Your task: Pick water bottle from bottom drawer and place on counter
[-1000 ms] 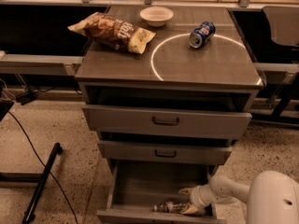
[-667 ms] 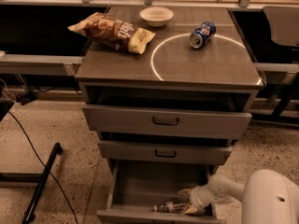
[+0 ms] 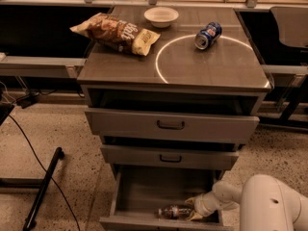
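The water bottle (image 3: pixel 175 211) lies on its side on the floor of the open bottom drawer (image 3: pixel 139 191), near the front right. My gripper (image 3: pixel 194 209) reaches into the drawer from the right, at the bottle's right end, with a finger above and a finger below it. The white arm (image 3: pixel 269 203) fills the lower right corner. The counter (image 3: pixel 192 64) with its white circle is above.
On the counter lie a chip bag (image 3: pixel 115 32), a white bowl (image 3: pixel 161 16) and a blue soda can (image 3: pixel 208 34). The two upper drawers (image 3: pixel 171 124) stand slightly pulled out. A black stand leg and cable (image 3: pixel 41 186) cross the floor at left.
The gripper has shifted slightly lower and closer around the bottle's right end. The bottle has stayed put in the drawer.
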Motion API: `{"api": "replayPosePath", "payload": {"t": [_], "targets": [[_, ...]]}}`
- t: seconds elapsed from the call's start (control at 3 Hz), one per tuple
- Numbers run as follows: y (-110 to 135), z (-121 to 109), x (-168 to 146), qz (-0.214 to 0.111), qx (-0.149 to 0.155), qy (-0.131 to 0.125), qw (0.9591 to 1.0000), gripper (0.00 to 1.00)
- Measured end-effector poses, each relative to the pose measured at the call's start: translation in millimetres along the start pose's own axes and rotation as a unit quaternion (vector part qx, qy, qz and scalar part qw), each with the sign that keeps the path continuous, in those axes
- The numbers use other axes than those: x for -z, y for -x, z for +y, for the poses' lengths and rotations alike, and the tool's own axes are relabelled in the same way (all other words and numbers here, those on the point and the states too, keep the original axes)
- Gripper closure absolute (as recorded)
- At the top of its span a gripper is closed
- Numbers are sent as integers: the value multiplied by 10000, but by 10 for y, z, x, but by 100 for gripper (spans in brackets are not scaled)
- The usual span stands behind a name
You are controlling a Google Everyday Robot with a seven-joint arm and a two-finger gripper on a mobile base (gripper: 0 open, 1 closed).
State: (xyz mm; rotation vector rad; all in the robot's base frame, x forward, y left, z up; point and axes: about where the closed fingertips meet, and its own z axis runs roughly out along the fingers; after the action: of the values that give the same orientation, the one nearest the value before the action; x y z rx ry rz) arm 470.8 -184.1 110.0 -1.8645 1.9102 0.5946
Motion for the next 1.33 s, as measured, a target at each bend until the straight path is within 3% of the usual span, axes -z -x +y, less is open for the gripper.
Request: {"api": "replayPosePath", "payload": {"t": [0.33, 0.67, 1.0, 1.33], "targets": [[12, -5, -4, -106, 5, 19, 9999, 84], [139, -103, 215, -781, -68, -259, 9966, 100], [442, -167, 912, -1878, 158, -802, 9788, 100], [641, -117, 1824, -2439, 518, -1359, 9588, 100]]}}
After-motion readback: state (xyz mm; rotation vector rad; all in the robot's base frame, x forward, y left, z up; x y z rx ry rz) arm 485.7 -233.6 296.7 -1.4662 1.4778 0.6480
